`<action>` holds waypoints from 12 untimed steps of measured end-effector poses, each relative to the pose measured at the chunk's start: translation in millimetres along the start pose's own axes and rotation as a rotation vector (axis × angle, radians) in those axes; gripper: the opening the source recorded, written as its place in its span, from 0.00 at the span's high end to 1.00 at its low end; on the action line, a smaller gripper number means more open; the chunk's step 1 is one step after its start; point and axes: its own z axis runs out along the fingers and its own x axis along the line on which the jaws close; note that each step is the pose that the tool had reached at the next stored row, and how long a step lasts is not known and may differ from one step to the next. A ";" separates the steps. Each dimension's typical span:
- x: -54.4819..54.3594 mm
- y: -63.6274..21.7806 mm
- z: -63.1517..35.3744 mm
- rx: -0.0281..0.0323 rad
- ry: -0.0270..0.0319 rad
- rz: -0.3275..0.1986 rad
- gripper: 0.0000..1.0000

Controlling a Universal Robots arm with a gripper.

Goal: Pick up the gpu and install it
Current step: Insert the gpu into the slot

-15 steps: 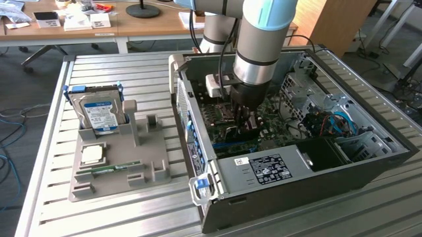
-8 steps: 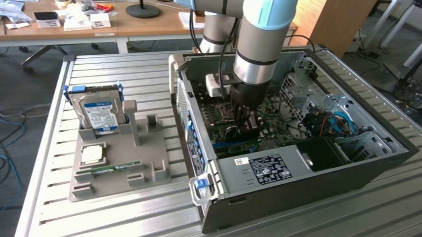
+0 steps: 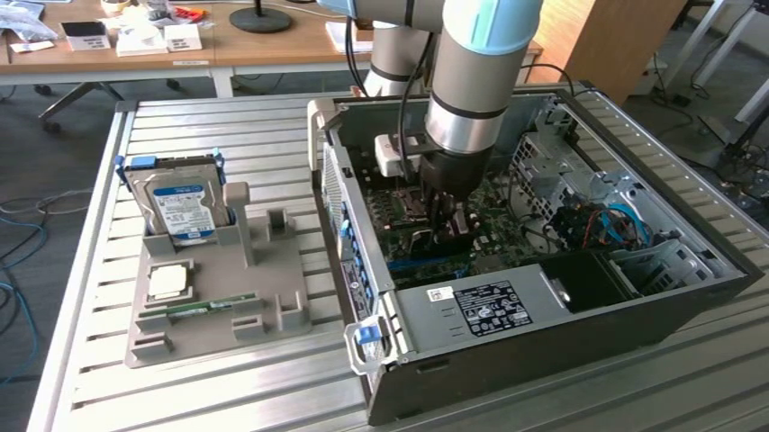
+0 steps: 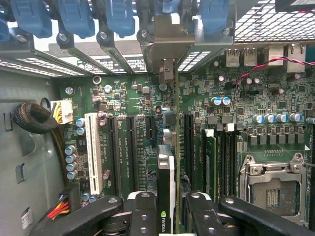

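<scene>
one thin dark gpu (image 4: 166, 189), edge-on with a green logo near the fingers, is pinched between the jaws of the gripper (image 4: 166, 216) above the motherboard (image 4: 133, 137) inside the open computer case (image 3: 625, 315). its long axis is seen running toward the rear slot brackets (image 4: 167, 39), metal bracket end leading. the case is set on a slatted metal table (image 3: 240, 387); wooden desks (image 3: 144, 54) are seen behind.

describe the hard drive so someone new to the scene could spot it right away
Start at the open black computer case on the slatted metal table. On the exterior view's left of it sits a grey plastic parts holder. The boxy silver hard drive stands upright in its far slot; unlike its neighbours, it has a blue-and-white label and blue side rails.
</scene>
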 end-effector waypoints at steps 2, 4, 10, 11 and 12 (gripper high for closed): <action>0.0 0.0 0.3 0.0000 0.0000 0.000 0.73; 0.0 0.0 1.3 0.0000 -0.0001 0.000 0.73; 0.0 0.2 3.9 -0.0002 0.0000 0.000 0.73; 0.0 0.1 4.0 0.0000 0.0000 0.000 0.73; 0.0 0.1 3.9 0.0000 0.0001 0.000 0.73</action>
